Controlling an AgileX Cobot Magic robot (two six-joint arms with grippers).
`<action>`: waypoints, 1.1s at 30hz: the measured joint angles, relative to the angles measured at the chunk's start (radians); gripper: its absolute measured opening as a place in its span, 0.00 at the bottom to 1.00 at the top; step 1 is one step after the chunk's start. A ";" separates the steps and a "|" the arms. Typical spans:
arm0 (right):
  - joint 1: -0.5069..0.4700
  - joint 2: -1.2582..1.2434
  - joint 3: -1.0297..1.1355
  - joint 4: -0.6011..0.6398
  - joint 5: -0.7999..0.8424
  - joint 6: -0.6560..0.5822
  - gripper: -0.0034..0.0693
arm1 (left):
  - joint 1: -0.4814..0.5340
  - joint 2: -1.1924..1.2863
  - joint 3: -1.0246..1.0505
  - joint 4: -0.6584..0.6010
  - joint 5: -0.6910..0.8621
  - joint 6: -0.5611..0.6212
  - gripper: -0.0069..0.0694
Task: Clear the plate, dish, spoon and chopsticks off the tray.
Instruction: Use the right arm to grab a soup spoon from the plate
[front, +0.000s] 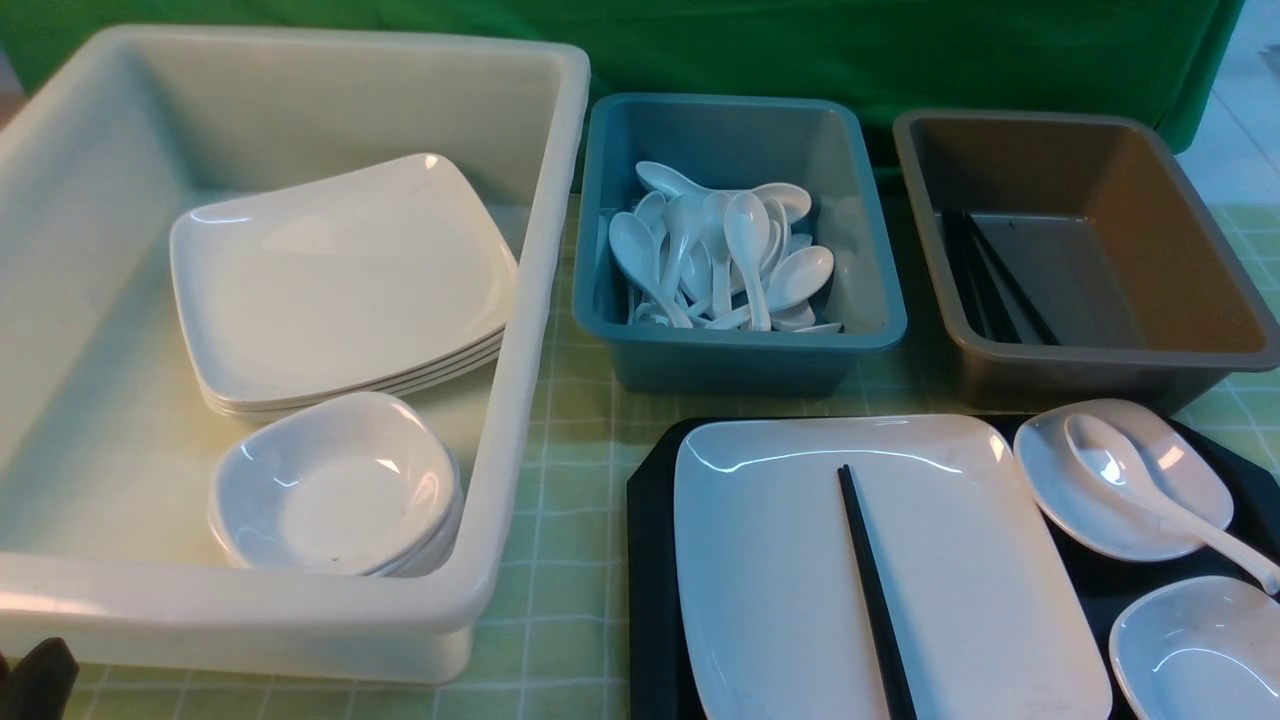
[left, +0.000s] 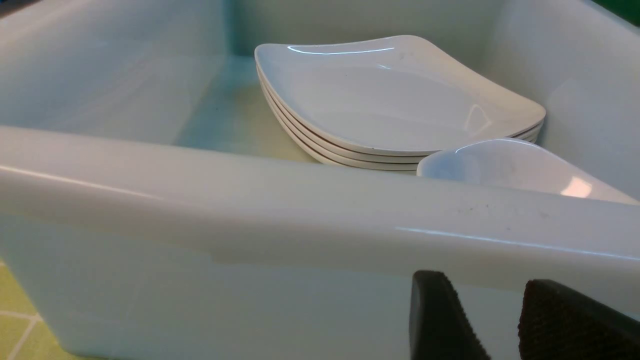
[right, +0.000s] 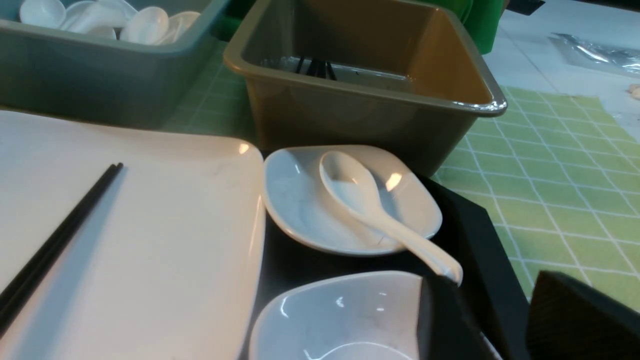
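The black tray (front: 648, 560) lies at the front right. On it is the large white plate (front: 760, 580) with the black chopsticks (front: 875, 600) lying across it. Beside the plate, a small white dish (front: 1070, 500) holds the white spoon (front: 1130, 480), and a second dish (front: 1200, 650) sits nearer. The right wrist view shows the plate (right: 165, 250), chopsticks (right: 55, 235), spoon (right: 370, 205) and both dishes (right: 300, 205). My right gripper (right: 492, 320) is open and empty, over the tray's rim (right: 480, 235) by the nearer dish (right: 340, 310). My left gripper (left: 492, 320) is open and empty, facing the white bin's outer wall.
The big white bin (front: 530, 400) at left holds stacked plates (front: 340, 290) and stacked small dishes (front: 335, 490). A blue bin (front: 740, 350) holds several spoons. A grey-brown bin (front: 1100, 365) holds black chopsticks. A green checked cloth (front: 570, 440) covers the table.
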 joint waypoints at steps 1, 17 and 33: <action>0.000 0.000 0.000 0.000 0.000 0.000 0.38 | 0.000 0.000 0.000 0.000 0.000 0.000 0.39; 0.000 0.000 0.000 0.000 0.000 0.000 0.38 | 0.000 0.000 0.000 0.000 0.000 0.001 0.39; 0.000 0.000 0.000 0.382 -0.030 0.482 0.38 | 0.000 0.000 0.000 0.000 0.000 0.001 0.39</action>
